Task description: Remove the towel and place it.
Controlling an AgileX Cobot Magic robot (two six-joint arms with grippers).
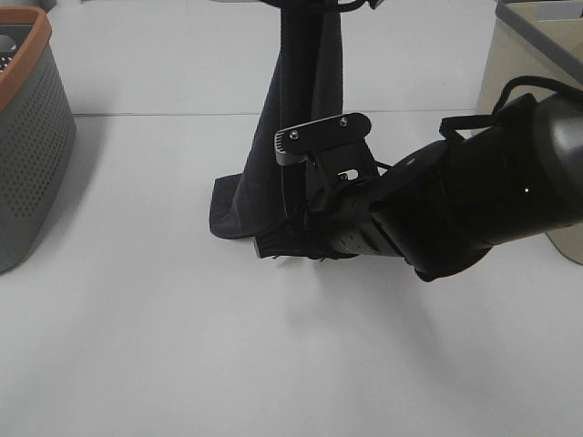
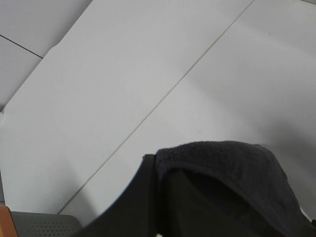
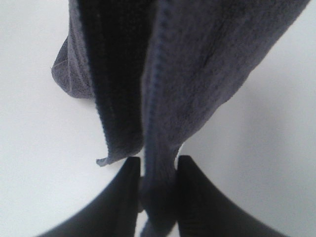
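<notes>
Tabletop (image 1: 137,364) in white is spread under everything. Over its right half the black right arm (image 1: 492,182) is extended toward the middle. The charcoal towel (image 1: 301,109) is hung as a long fold from the upper edge of the high view, and its lower end is laid on the table near the centre. A grey perforated basket (image 1: 27,146) with an orange rim is stood at the left edge, well apart from the towel. The right gripper (image 3: 156,170) is closing on a hanging fold of the towel just above the table. The left gripper (image 2: 160,168) is closed on the towel's upper end, where the cloth is draped over it.
</notes>
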